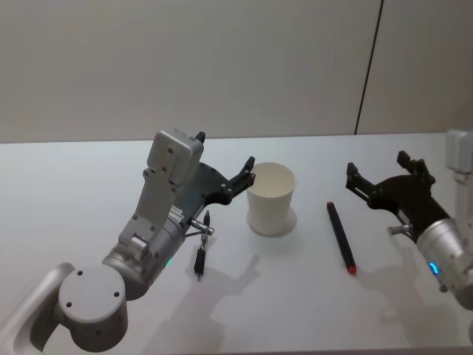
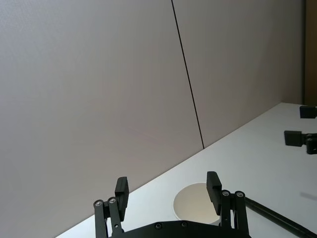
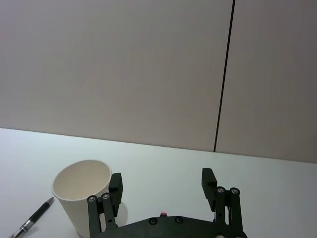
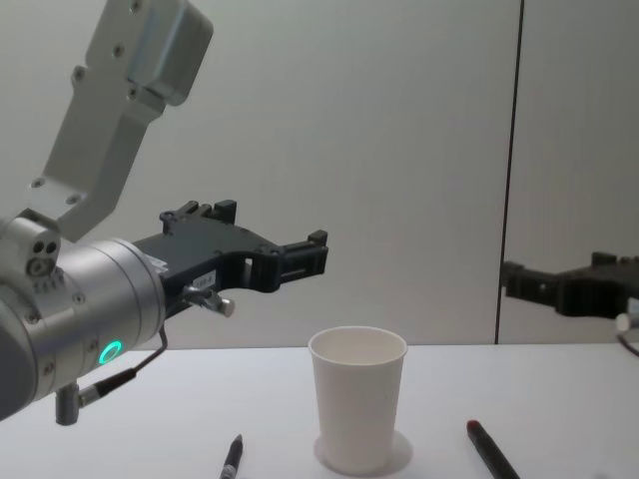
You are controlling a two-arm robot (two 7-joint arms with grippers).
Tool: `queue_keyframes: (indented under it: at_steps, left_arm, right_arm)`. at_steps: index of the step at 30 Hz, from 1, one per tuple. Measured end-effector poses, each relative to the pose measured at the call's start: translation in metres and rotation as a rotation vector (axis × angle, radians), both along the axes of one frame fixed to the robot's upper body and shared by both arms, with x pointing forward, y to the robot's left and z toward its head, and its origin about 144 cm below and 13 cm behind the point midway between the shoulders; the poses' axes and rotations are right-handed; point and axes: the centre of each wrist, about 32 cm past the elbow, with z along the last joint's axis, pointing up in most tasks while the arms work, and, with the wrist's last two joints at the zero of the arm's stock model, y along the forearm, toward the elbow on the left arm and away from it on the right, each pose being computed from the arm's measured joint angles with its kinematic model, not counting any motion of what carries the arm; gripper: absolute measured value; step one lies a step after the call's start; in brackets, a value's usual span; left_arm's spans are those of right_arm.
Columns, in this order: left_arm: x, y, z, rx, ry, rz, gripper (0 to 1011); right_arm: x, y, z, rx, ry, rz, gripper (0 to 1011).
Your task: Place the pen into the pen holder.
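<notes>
pen holder (image 1: 271,200), the white paper cup, stands upright in the middle of the white table (image 1: 74,170), mouth up and nothing showing inside. two pens are down flat on the table, one each side of it. the black pen (image 1: 200,255) lies to the cup's left and nearer the robot, apart from the cup. the red-tipped pen (image 1: 341,238) lies to the cup's right, red end towards the robot.

left gripper (image 1: 225,151) hangs in the air left of the cup, fingers spread wide with nothing between them. from the chest it sits clearly higher than the rim (image 4: 270,235), off to the left of the cup (image 4: 357,399). the black pen (image 4: 233,457) is down on the table under the arm, behind the fingertips, not between them. in the left wrist view the cup mouth (image 2: 195,203) shows below the gap of the open fingers (image 2: 122,191).

right gripper (image 1: 378,164) is up over the right side of the table, also wide open and empty. the red-tipped pen lies between it and the cup, on the table, below and to the left of the fingers and untouched. the right wrist view has the cup (image 3: 81,198) beyond one finger (image 3: 116,183) and the black pen (image 3: 34,218) past that.
</notes>
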Motion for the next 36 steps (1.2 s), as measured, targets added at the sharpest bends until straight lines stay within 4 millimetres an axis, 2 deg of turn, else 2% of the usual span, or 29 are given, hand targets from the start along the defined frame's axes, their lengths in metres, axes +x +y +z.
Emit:
queue_keyframes:
  at_steps: [15, 36]
  left_arm:
    - [0.000, 0.000, 0.000, 0.000, 0.000, 0.000, 1003]
    - [0.000, 0.000, 0.000, 0.000, 0.000, 0.000, 1003]
  right_arm:
    - [0.029, 0.031, -0.011, -0.010, 0.139, -0.070, 1002]
    - [0.049, 0.057, -0.030, -0.053, 0.283, -0.145, 1002]
